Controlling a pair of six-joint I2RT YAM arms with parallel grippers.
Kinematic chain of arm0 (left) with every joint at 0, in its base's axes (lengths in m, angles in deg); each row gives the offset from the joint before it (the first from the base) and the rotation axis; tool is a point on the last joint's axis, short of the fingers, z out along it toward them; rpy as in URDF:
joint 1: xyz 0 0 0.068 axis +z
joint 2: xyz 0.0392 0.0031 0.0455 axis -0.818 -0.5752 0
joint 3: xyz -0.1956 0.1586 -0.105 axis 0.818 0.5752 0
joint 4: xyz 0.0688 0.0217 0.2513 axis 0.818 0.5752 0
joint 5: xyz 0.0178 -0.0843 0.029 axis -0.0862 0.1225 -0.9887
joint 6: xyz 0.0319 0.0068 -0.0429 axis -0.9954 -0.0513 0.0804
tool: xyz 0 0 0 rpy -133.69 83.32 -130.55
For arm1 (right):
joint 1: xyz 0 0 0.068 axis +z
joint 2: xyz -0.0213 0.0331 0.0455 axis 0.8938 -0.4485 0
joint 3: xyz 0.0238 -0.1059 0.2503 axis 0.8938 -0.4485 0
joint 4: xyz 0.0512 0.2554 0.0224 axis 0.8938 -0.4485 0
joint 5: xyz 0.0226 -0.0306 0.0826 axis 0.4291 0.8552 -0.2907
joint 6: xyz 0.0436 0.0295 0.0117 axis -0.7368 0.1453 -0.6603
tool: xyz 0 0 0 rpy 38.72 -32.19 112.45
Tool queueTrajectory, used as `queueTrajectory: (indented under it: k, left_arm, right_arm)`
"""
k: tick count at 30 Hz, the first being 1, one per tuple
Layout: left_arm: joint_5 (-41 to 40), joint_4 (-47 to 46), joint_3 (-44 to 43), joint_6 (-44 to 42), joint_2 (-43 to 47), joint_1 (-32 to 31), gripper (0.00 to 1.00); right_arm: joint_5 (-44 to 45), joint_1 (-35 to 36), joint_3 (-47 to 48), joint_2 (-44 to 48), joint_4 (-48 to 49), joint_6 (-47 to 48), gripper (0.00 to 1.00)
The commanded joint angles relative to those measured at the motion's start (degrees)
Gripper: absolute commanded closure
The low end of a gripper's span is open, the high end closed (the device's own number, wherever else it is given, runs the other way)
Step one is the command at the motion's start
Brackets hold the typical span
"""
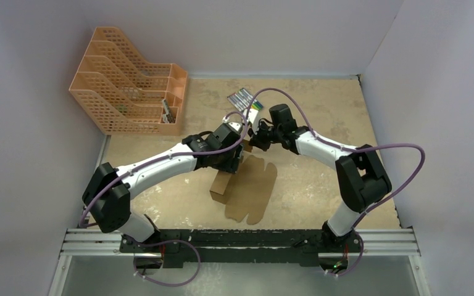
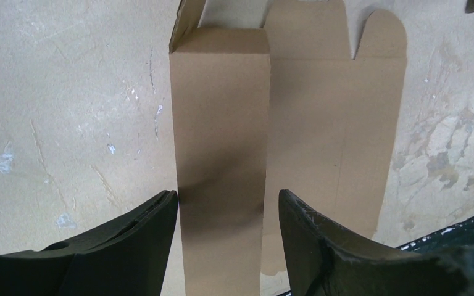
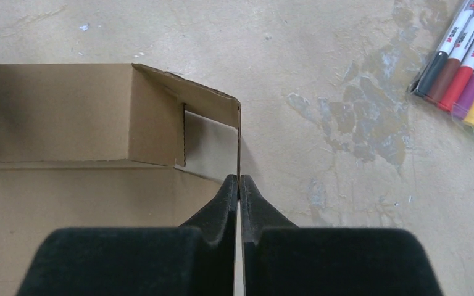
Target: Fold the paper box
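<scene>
The paper box (image 1: 247, 188) is plain brown cardboard, partly folded, lying mid-table. One long side panel (image 2: 221, 142) stands up beside the flat sheet with its rounded tabs (image 2: 339, 92). My left gripper (image 2: 227, 206) is open; its two fingers straddle the raised panel, the left finger (image 2: 142, 228) touching its edge. My right gripper (image 3: 239, 180) is shut on the thin upright end flap (image 3: 216, 105) at the box's far end (image 1: 254, 140). In the top view both wrists meet over the box's far end and hide it.
An orange mesh file rack (image 1: 129, 80) stands at the back left. A row of coloured markers (image 1: 245, 98) lies behind the grippers, also in the right wrist view (image 3: 469, 61). The worn beige tabletop (image 1: 321, 185) is bounded by grey walls.
</scene>
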Motion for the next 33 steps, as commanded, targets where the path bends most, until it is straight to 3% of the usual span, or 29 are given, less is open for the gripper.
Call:
queueTrajectory:
  k: [1, 7, 21, 28, 33]
  left_arm:
    - [-3.55, -2.32, 0.50, 1.09, -1.17, -0.29, 0.40]
    - [-6.09, -3.01, 0.49, 2.27, -1.69, -0.20, 0.46]
    - [-10.84, -4.81, 0.28, 8.05, -2.60, -0.22, 0.52]
    - [-9.24, -5.98, -0.19, 7.02, -3.22, -0.23, 0.52]
    - [-5.54, -9.12, 0.60, 4.06, -2.01, -0.22, 0.51]
  right_arm:
    - [-2.47, 0.30, 1.52, 2.22, -0.41, 1.62, 1.00]
    - [-0.86, 0.32, -0.67, 5.38, -0.56, 0.51, 1.00]
    - [0.10, 2.81, -7.99, 11.86, 1.36, -11.73, 1.00]
    - [0.76, 5.88, -13.89, 13.22, 8.98, -19.02, 1.00]
    - [-1.39, 5.95, -17.08, 11.40, 16.76, -20.17, 0.94]
